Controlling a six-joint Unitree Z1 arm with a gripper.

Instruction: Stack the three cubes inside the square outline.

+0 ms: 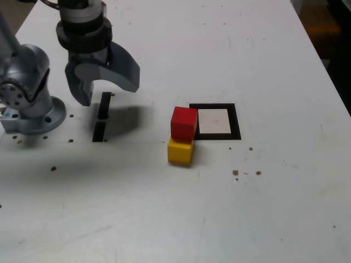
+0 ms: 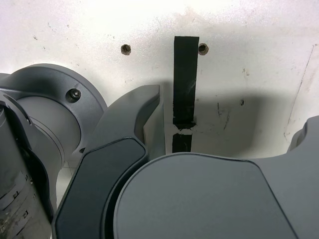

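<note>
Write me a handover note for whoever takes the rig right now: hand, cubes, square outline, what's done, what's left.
Hand: open, empty, above the short black strips.
Cubes: solid red cube appears to sit on the solid yellow cube; actual contact is unclear. Green cube: not visible in either view.
Outline: thick black square border, white centre showing no cube.
Done: no stack inside the outline; at most red on yellow, at its left in the exterior view.
Left: locate green, then stack all three inside.
</note>
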